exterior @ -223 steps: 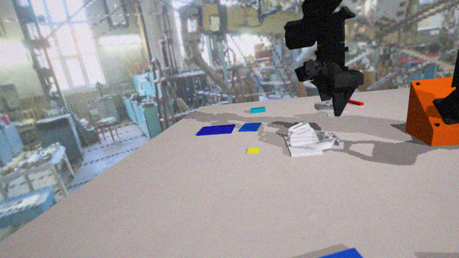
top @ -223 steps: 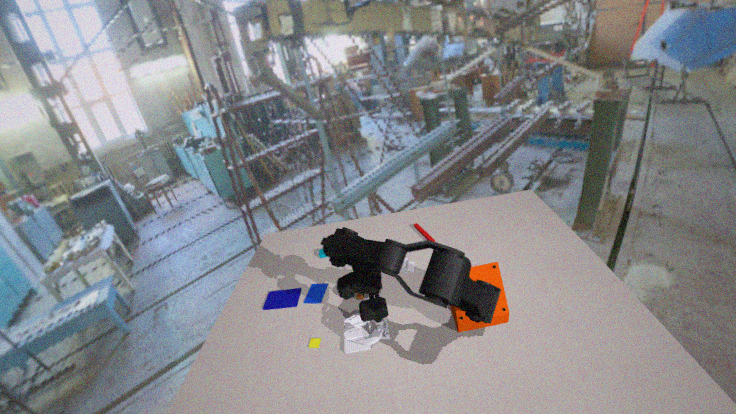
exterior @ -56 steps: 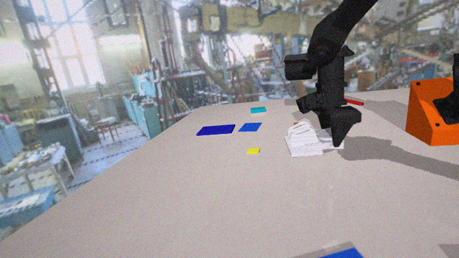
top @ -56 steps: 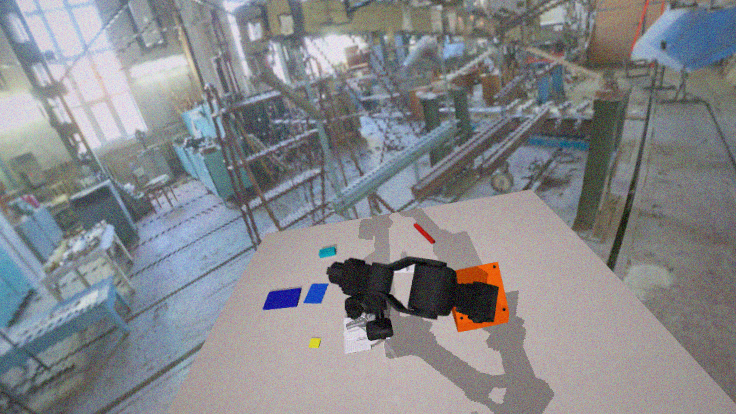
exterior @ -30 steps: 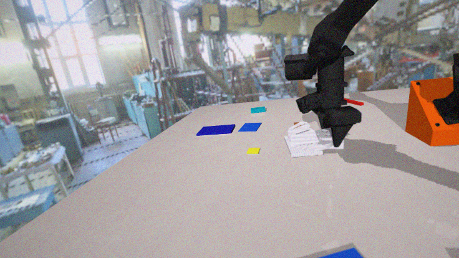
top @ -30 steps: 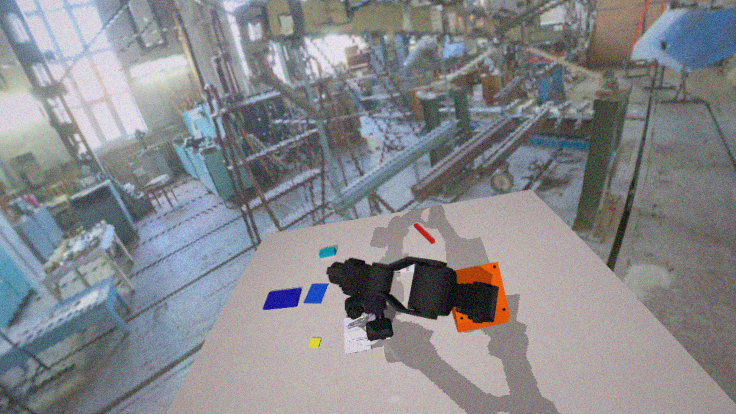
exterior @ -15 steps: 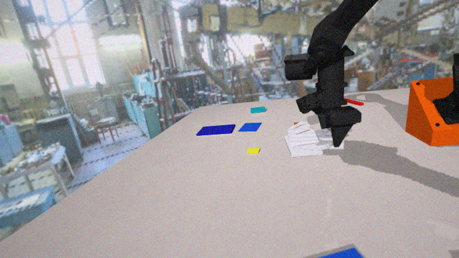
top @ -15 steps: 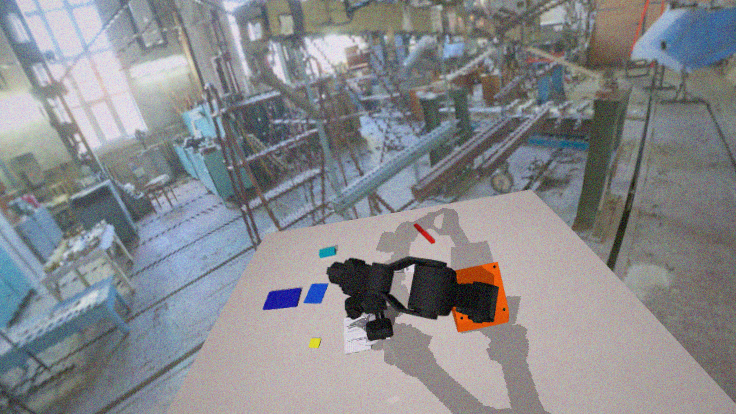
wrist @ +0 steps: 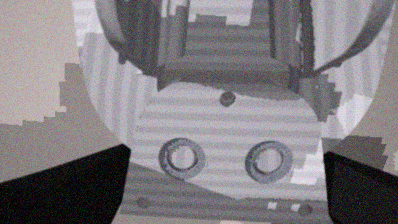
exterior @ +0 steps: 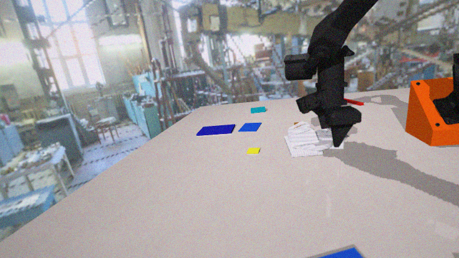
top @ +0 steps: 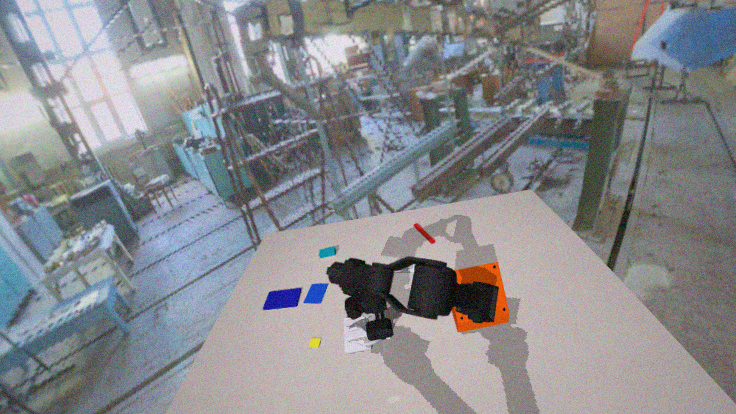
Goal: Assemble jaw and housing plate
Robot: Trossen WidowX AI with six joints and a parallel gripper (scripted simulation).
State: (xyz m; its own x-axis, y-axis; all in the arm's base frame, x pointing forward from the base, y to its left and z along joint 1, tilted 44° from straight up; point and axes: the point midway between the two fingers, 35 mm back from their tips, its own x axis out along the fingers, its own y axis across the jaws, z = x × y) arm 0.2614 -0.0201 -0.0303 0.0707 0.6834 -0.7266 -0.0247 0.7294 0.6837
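The white ribbed housing plate (wrist: 227, 129) lies between my fingertips in the wrist view. It has two round holes with grey rings, and a pale stub end (wrist: 182, 157) shows in the left one and another (wrist: 269, 159) in the right. My gripper (wrist: 222, 156) is shut on the plate's two sides. Curved jaw parts show at the upper left (wrist: 111, 25) and upper right (wrist: 371, 37). The gear teeth and pins are hidden under the plate, so their mesh cannot be seen. The white assembly (top: 355, 339) (exterior: 303, 141) is partly covered by the arm. Whether the plate is fully down is unclear.
Flat dark blue (top: 282, 298) (exterior: 215, 129), lighter blue (top: 315, 293) (exterior: 249, 126), teal (top: 327, 252) (exterior: 258, 109) and yellow (top: 314, 342) (exterior: 253, 151) pieces lie beside the assembly. A red bar (top: 424, 233) (exterior: 354, 101) lies behind. The orange arm mount (top: 481, 326) (exterior: 420, 112) is at the right.
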